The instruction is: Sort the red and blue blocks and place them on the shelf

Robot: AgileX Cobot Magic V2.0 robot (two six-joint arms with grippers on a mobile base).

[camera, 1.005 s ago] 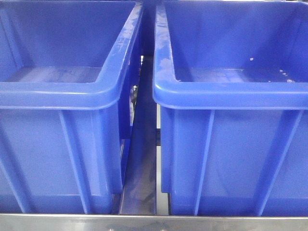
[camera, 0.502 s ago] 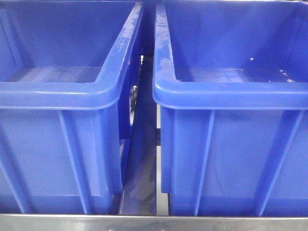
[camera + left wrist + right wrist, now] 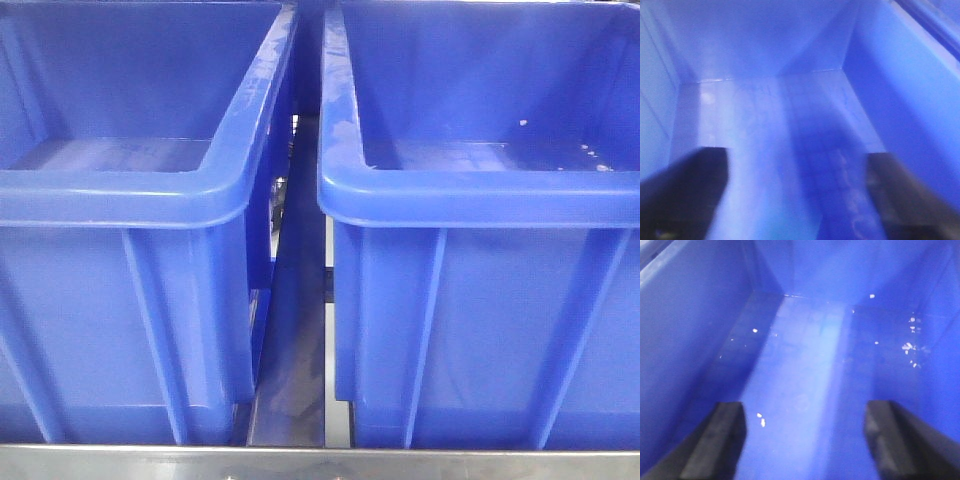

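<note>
A steel shelf (image 3: 300, 462) rail carries two blue bins (image 3: 130, 190) side by side. Left end effector (image 3: 795, 195) and right end effector (image 3: 805, 440) each hang spread wide outside a bin, holding nothing. No blocks show.

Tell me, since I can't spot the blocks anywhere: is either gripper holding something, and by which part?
Nothing is held. The left gripper and right gripper are both open, with only bare blue bin floor showing between their fingers.
</note>
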